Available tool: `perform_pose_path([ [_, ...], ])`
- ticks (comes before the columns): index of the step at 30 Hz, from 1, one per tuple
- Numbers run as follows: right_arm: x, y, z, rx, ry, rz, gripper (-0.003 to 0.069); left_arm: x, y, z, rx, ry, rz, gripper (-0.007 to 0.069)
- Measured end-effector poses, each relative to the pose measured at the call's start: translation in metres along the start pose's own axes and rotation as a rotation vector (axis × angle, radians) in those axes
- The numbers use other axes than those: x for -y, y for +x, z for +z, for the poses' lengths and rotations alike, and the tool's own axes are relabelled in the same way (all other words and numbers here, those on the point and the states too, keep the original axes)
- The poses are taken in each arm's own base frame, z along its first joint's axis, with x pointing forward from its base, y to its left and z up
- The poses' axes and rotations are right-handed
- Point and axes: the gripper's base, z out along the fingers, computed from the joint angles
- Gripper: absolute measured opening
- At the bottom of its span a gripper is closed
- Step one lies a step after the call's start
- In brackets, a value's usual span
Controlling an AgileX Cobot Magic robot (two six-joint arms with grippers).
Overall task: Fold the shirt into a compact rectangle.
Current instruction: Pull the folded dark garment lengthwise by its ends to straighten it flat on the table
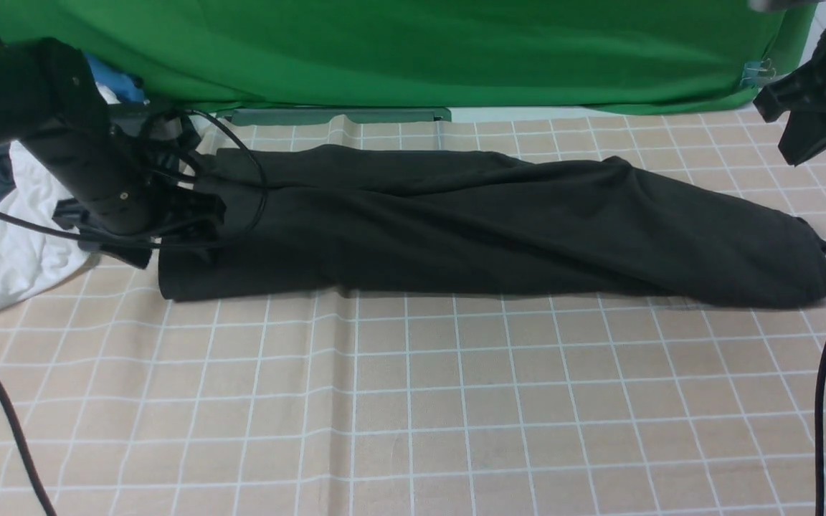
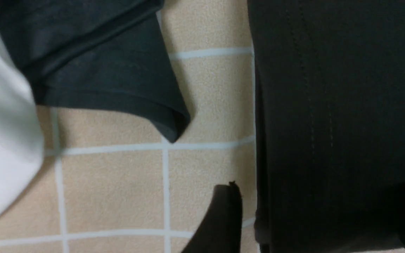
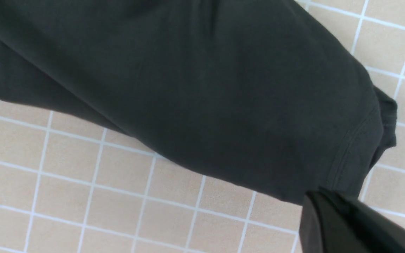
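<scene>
Black shirt [image 1: 470,222]: where does it lie, Tech?

Tech: Flat on the checked tablecloth [image 1: 413,401], folded into one long band that runs across the table from the robot's left to its right, in front of the green backdrop [image 1: 413,50]. A white garment [image 1: 11,265] lies just beside its left end. A dark grey garment [image 2: 100,70] with a slight sheen sits near that end but apart from it.

Operator: Gripper states?

Tech: Left gripper [image 2: 318,214] is low over the band's left end with its jaws wide. One finger [image 2: 223,218] stands over the tablecloth just beside the shirt's edge, and nothing is clamped. Right gripper [image 3: 325,214] is raised above the right end, jaws closed, with no cloth seen in them.

Operator: Procedure for the step in hand?

Tech: Judging from the layout, the band needs folding end over end.
1. Flatten the right end first. It is bunched at its stitched seam [image 3: 350,158], and the rectangle will likely come out skewed otherwise.
2. Pinch every layer at the left end, not the top layer only, and keep clear of the dark grey garment.
3. Lift just enough to clear the fabric beneath, carry across, and align edge on edge.

Operator: Any labels or print legible?

Tech: None. No label, chest print or writing shows in any view.
</scene>
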Motion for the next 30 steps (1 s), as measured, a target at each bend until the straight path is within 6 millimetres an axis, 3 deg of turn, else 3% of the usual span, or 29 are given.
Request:
perform_pose_path([
  [2, 0.0, 0.0, 0.0, 0.0, -0.001, 0.0, 0.0035, 0.001, 0.001, 0.01, -0.022, 0.026, 0.002, 0.0617],
  [6, 0.0, 0.0, 0.0, 0.0, -0.001, 0.0, 0.0035, 0.002, 0.003, 0.022, -0.051, 0.057, -0.002, 0.0504],
  [11, 0.001, 0.0, 0.0, 0.0, 0.0, 0.004, 0.0035, 0.005, 0.003, 0.023, -0.062, 0.083, -0.015, 0.0169],
  [15, 0.01, 0.009, 0.005, -0.027, 0.004, 0.049, 0.0035, 0.004, 0.005, 0.014, -0.069, 0.06, 0.014, 0.0149],
  [20, 0.036, 0.038, 0.028, -0.132, 0.012, 0.167, 0.0054, 0.007, 0.004, -0.024, -0.019, 0.038, 0.051, 0.0149],
  [24, 0.049, 0.046, 0.043, -0.096, 0.037, 0.225, 0.0221, 0.009, 0.004, -0.047, 0.032, 0.016, 0.072, 0.0149],
  [27, 0.051, 0.042, 0.049, -0.04, 0.05, 0.227, 0.0424, 0.009, 0.004, -0.05, 0.037, 0.01, 0.078, 0.0149],
  [30, 0.054, 0.039, 0.064, -0.036, 0.05, 0.229, 0.0556, 0.009, 0.004, -0.05, 0.035, 0.01, 0.078, 0.0149],
])
